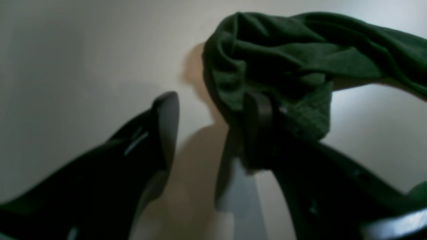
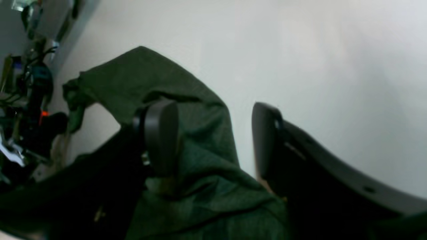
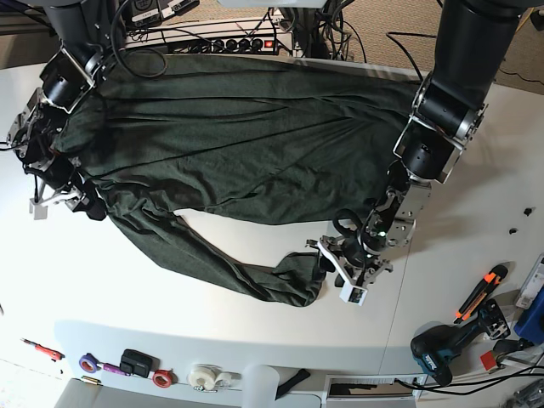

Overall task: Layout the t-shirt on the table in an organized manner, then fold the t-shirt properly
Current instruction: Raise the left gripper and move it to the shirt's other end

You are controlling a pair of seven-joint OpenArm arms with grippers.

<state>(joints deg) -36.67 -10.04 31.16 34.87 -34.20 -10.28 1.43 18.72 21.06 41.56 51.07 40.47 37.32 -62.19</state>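
T-shirt (image 3: 229,136) lay lengthwise across the worktop (image 3: 212,297); its bunched end lay by one finger of the wide left claw (image 3: 340,268), while the wide right claw (image 3: 55,200) straddled the other.

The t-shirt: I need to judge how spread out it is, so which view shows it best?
The base view: the whole t-shirt shows, stretched across the table. The left wrist view shows only a bunched end, the right wrist view only folds near the fingers.
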